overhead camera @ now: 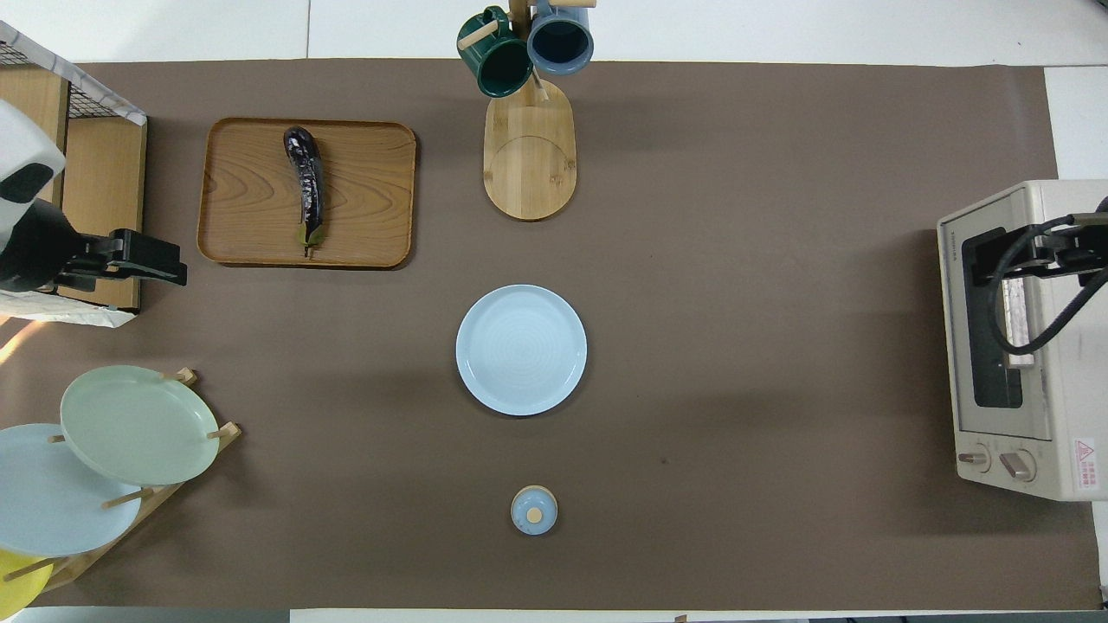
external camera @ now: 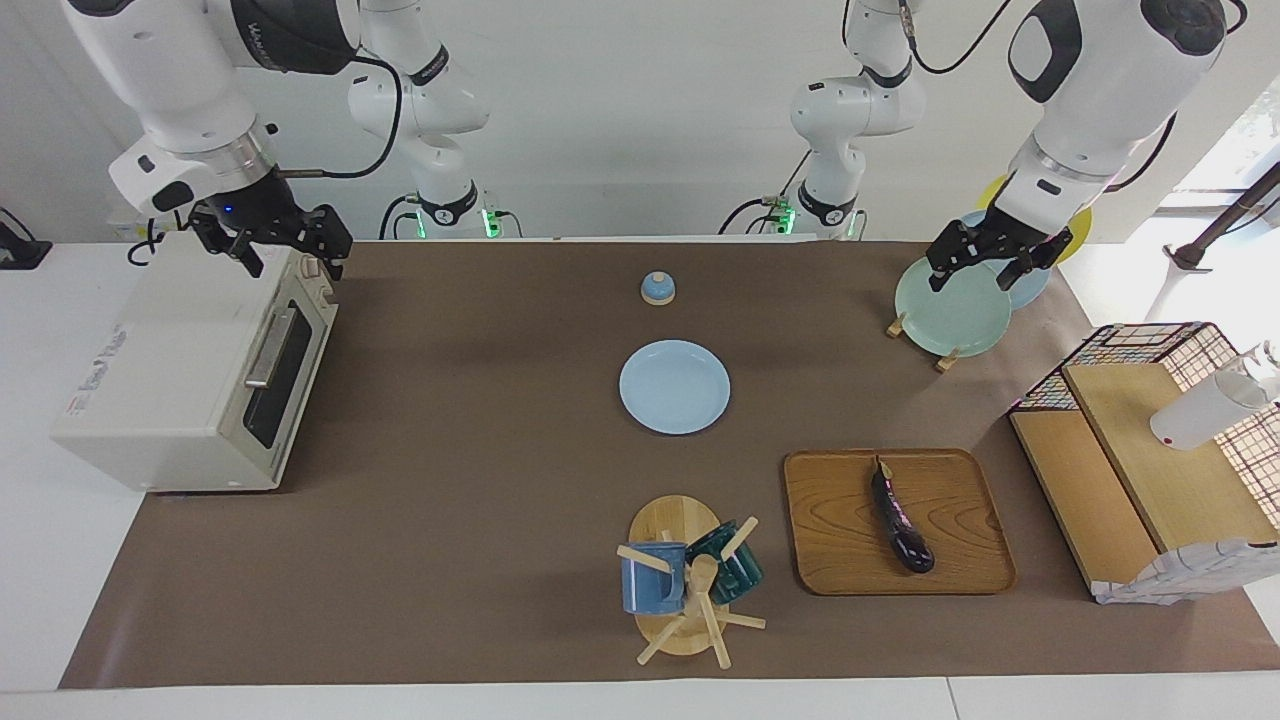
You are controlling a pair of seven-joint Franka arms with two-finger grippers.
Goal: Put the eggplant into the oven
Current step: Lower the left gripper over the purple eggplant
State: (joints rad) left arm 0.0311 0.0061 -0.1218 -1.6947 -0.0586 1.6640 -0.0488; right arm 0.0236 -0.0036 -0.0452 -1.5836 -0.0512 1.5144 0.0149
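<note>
left hand point(external camera: 985, 262) open, right hand point(external camera: 283, 244) (raised) open

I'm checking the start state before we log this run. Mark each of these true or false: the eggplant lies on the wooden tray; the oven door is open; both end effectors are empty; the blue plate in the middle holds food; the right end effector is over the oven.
1. The eggplant lies on the wooden tray. True.
2. The oven door is open. False: its glass door is shut.
3. Both end effectors are empty. True: the left end effector is open over the table and holds nothing, and so is the right end effector.
4. The blue plate in the middle holds food. False: nothing lies on it.
5. The right end effector is over the oven. True: it hangs above the oven's top edge.
</note>
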